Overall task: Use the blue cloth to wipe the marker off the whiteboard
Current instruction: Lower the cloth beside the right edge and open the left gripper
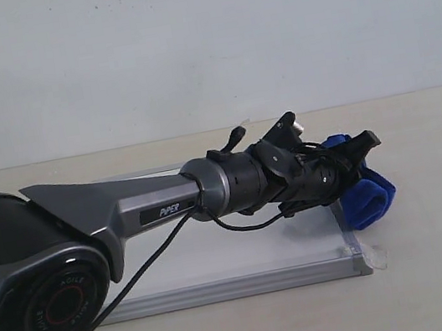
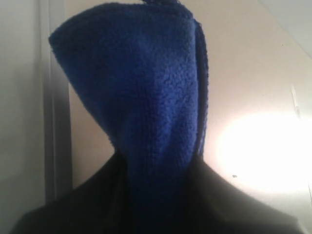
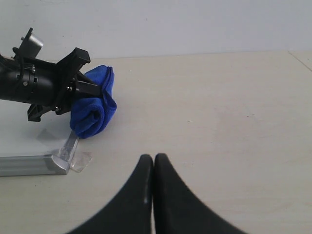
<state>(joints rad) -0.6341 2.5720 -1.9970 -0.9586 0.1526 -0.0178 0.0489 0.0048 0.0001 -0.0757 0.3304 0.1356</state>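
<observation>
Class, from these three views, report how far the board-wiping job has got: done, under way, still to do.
Done: left gripper grips the cloth. Under way: cloth held at the board's right edge, overhanging it. Left: unclear; no red marker shows on the visible board, but the arm hides much of it. Right gripper shut, over the table.

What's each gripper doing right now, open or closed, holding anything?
Left gripper: closed on the blue cloth.
Right gripper: closed, holding nothing.
</observation>
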